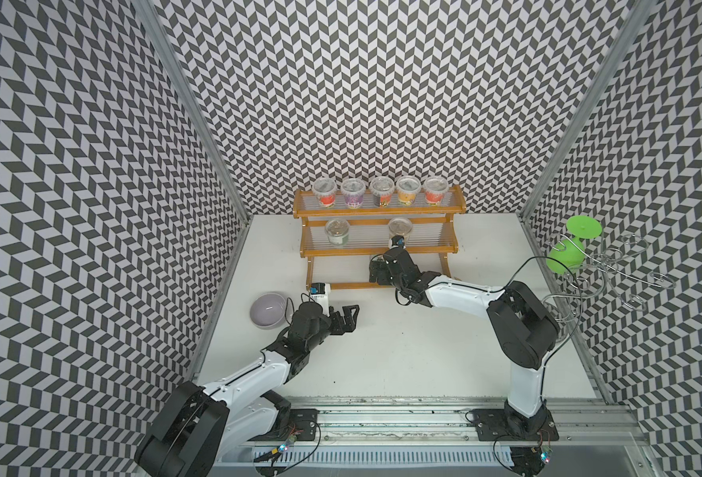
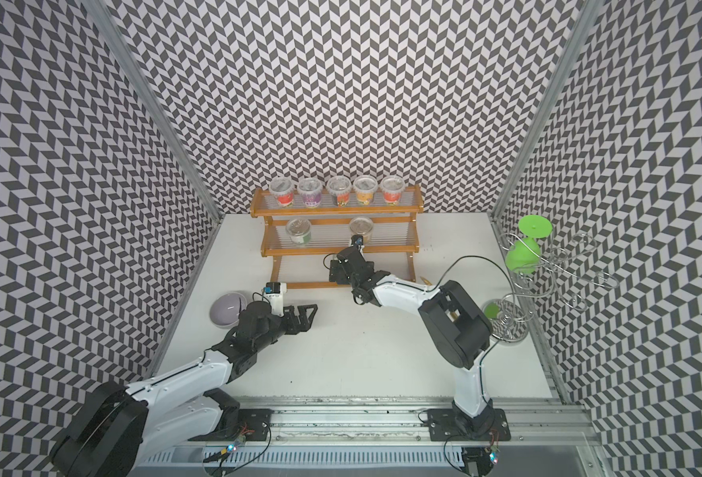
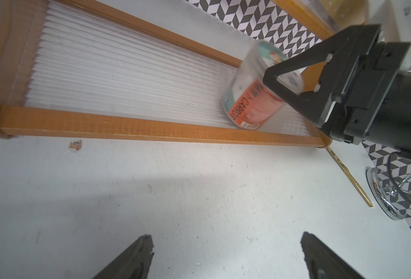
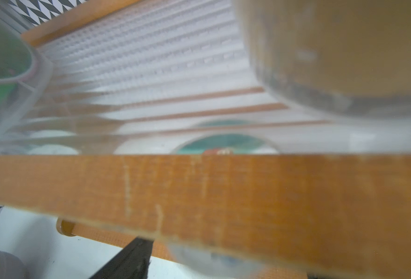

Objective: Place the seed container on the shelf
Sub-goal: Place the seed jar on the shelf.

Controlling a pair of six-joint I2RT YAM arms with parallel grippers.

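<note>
The seed container (image 3: 253, 103), a clear cup with a red CARROT label, rests on the lowest tier of the shelf (image 1: 382, 211) near its middle, blurred in the left wrist view. My right gripper (image 1: 376, 272) reaches in under the middle tier and stands open around the cup. In the right wrist view one finger (image 4: 132, 261) shows a small gap to the container (image 4: 211, 261); the shelf's rail (image 4: 199, 193) fills most of that view. Both top views hide the container. My left gripper (image 1: 353, 318) (image 3: 226, 241) hovers open and empty over the table, left of the shelf's front.
Several lidded cups (image 1: 380, 192) line the top tier and two cups (image 1: 337, 231) (image 1: 400, 229) stand on the middle one. A grey bowl (image 1: 267, 316) sits by the left arm. At the right, a silver wire stand (image 1: 613, 264) holds a green goblet (image 1: 564, 256).
</note>
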